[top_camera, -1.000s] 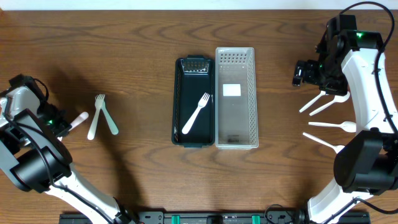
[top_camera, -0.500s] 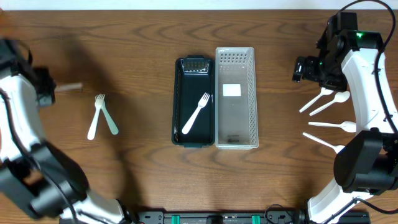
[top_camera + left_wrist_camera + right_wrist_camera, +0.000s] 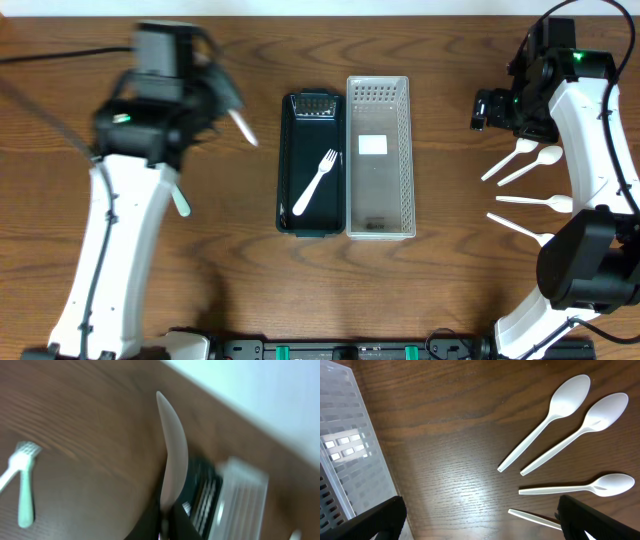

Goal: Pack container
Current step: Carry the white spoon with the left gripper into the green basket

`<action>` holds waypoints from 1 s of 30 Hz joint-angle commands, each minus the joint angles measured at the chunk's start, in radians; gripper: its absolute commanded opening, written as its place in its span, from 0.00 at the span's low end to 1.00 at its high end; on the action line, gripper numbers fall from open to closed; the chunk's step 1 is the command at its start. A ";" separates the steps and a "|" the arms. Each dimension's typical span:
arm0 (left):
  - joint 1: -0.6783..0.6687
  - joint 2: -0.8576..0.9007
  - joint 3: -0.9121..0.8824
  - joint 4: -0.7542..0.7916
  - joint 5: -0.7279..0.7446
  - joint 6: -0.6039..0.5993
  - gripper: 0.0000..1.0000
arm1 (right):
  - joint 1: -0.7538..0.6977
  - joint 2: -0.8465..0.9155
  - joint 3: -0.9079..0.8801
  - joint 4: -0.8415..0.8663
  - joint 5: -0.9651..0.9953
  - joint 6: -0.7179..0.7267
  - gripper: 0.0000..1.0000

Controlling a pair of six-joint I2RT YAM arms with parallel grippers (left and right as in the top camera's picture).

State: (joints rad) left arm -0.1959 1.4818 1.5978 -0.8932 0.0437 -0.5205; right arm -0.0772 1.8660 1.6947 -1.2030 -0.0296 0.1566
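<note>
Clamped on a pale utensil [image 3: 172, 455], the left end effector [image 3: 164, 527] should align it lengthwise over the dark tray [image 3: 300, 150]; the right end effector [image 3: 480, 515] stands wide.

Your left gripper [image 3: 167, 529] is clamped on a pale, blade-shaped utensil [image 3: 172, 455] that juts straight out from the jaws. A pair of forks [image 3: 22, 467] lies left of them. Past the tip sits the dark container [image 3: 298, 140], with a white fork [image 3: 316, 181] slanted inside and the clear tray [image 3: 380, 190] alongside it. White spoons [image 3: 547, 417] lie flat ahead of your wide-open right gripper [image 3: 485, 520].
</note>
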 commanded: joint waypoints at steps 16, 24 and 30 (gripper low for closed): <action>-0.277 0.465 0.001 -0.052 -0.010 0.467 0.06 | 0.006 -0.018 0.010 -0.004 -0.004 -0.031 0.99; -0.277 0.504 0.000 -0.052 -0.010 0.468 0.33 | 0.006 -0.018 0.010 -0.013 -0.004 -0.031 0.99; -0.277 0.477 0.003 -0.060 -0.010 0.572 0.62 | 0.006 -0.018 0.010 -0.013 -0.004 -0.031 0.99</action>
State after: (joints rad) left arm -0.4732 1.9896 1.5974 -0.9436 0.0452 -0.0189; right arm -0.0772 1.8660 1.6947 -1.2137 -0.0296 0.1402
